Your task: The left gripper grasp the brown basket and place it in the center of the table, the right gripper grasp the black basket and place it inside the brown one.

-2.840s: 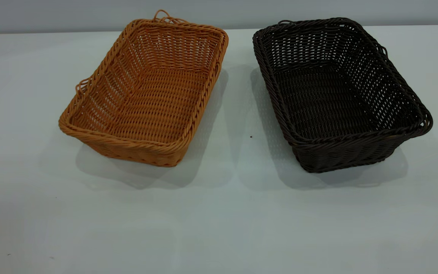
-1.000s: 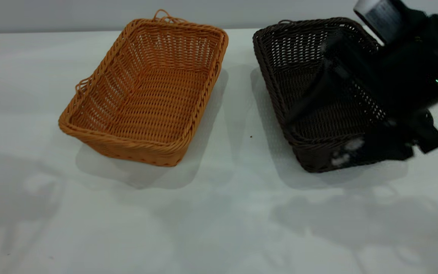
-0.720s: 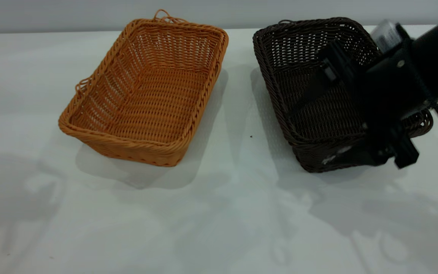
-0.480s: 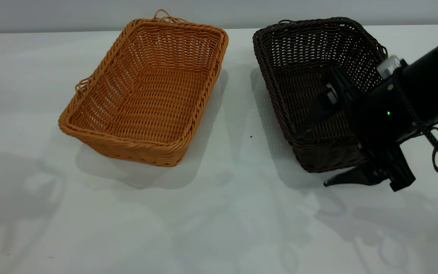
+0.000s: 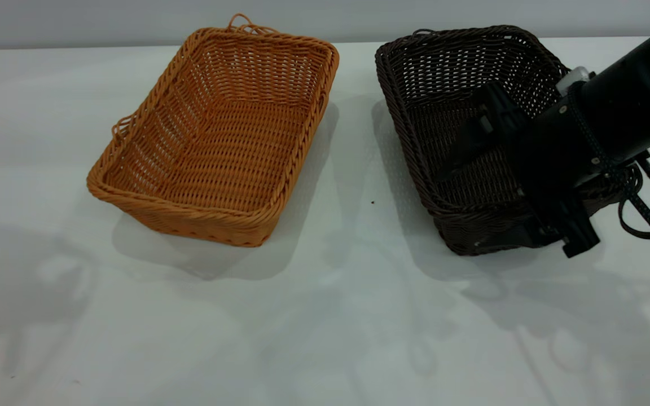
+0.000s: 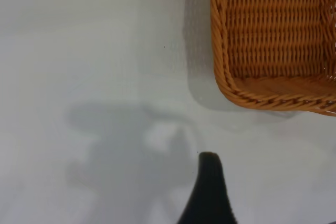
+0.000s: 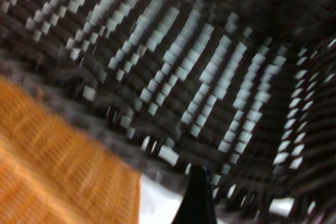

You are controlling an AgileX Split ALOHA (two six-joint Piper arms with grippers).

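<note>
The brown basket (image 5: 218, 141) stands empty on the white table (image 5: 325, 327), left of centre. The black basket (image 5: 460, 101) stands empty to its right. My right gripper (image 5: 460, 210) is open at the black basket's near right end, with one finger inside the basket and the other outside its near wall. In the right wrist view the black basket's weave (image 7: 199, 77) fills the frame, with the brown basket (image 7: 52, 171) beyond it. My left gripper (image 6: 265, 187) is out of the exterior view. It hovers open over bare table, short of a corner of the brown basket (image 6: 273, 40). Only one of its fingers (image 6: 209, 192) shows.
The table's far edge (image 5: 77, 48) meets a grey wall just behind both baskets. A strip of bare table (image 5: 359, 169) separates the two baskets. The right arm's cable loop (image 5: 649, 214) hangs beside the black basket. Arm shadows lie on the near table.
The right arm came in from the right. Its outer finger, over the table in front of the black basket half a second ago, now sits against the near wall. Neither basket has moved.
</note>
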